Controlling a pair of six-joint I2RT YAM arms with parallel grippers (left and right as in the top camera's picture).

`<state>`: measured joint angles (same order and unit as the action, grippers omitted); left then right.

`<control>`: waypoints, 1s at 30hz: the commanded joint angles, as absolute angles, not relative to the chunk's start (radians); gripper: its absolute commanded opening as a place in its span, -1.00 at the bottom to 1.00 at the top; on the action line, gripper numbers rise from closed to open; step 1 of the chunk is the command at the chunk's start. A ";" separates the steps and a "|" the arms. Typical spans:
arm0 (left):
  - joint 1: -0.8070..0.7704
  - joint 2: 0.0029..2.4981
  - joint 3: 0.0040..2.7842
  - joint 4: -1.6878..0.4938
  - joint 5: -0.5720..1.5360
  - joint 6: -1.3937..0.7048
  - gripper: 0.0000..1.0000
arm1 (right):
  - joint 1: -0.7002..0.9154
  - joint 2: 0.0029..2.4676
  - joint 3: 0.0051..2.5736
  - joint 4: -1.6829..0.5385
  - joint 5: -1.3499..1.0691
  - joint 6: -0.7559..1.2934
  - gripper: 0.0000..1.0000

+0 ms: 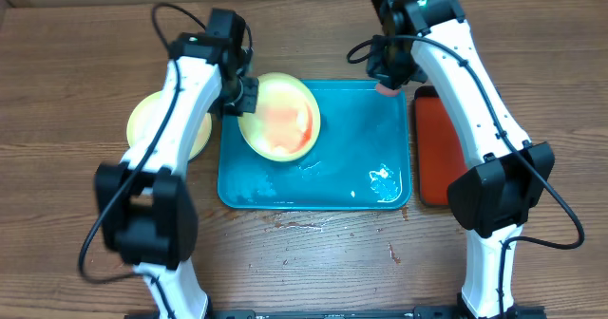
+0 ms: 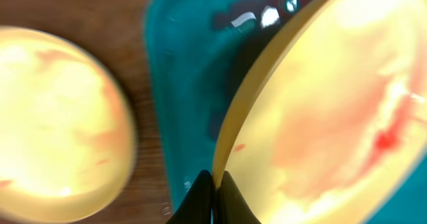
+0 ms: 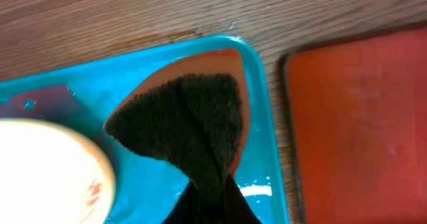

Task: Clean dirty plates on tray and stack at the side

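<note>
1. Now the left gripper (image 2: 213, 182) is pinching a smeared plate (image 1: 280, 118) by its rim, holding it tilted over the tray (image 1: 332, 181).
2. Right gripper (image 3: 213, 199) is clamping a sponge (image 3: 183, 121) over the tray's corner.
3. Plate is looking light, stiff and probably slippery, so the rim is the spot to grip.
4. Another plate (image 1: 140, 124) is sitting on the table (image 1: 76, 53).

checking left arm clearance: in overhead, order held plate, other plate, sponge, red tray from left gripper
1. held plate, in left gripper's jaws
2. other plate, on table beside tray
3. sponge, in right gripper across tray
4. red tray, far right
</note>
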<state>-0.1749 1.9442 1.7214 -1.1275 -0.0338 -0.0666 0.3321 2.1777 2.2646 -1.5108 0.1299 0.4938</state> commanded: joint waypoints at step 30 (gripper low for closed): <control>-0.623 1.804 1.737 -1.120 -1.059 -0.260 -0.92 | 0.309 2.169 2.277 -1.505 0.140 0.463 -0.92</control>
